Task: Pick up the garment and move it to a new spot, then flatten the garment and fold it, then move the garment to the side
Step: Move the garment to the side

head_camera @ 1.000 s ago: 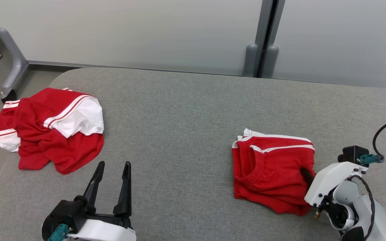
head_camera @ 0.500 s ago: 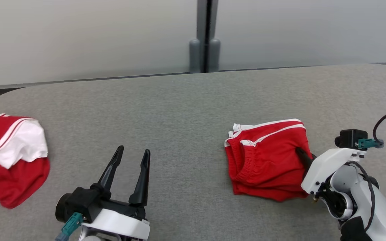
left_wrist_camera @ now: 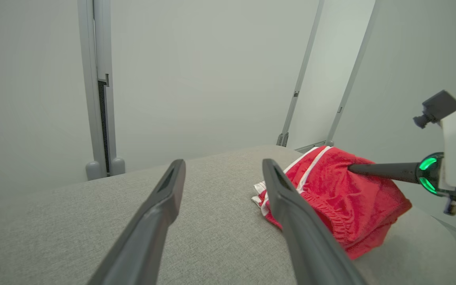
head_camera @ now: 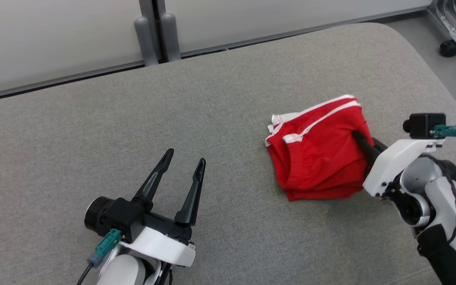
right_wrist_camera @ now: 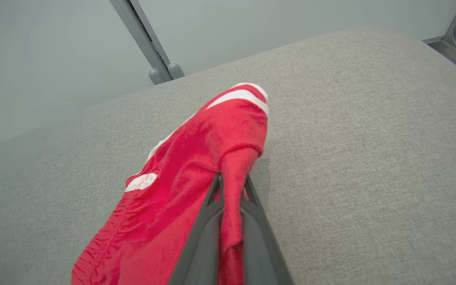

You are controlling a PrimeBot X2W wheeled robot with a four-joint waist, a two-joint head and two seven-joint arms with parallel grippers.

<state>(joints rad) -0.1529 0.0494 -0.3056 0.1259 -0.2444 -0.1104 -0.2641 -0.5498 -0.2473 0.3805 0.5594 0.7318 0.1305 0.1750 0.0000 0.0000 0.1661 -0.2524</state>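
The garment (head_camera: 315,152) is a folded pair of red shorts with white stripes, on the right part of the grey table (head_camera: 220,99). My right gripper (head_camera: 358,138) is shut on a pinch of its right edge; the right wrist view shows the red cloth (right_wrist_camera: 196,166) caught between the two fingers (right_wrist_camera: 206,221) and lifted slightly. In the left wrist view the shorts (left_wrist_camera: 331,202) bulge up where the right fingers hold them. My left gripper (head_camera: 182,162) stands open over the table's lower left, well apart from the garment, with nothing between its fingers.
A grey wall with a dark vertical post (head_camera: 154,35) runs behind the table. The table's rounded far right corner (head_camera: 402,35) is close to the garment, and beyond it stand metal legs on casters (head_camera: 455,39) on the floor.
The head camera has swung right, so the second red and white garment at the left has left the picture. My right gripper stays shut on the shorts, which have moved toward the table's right corner.
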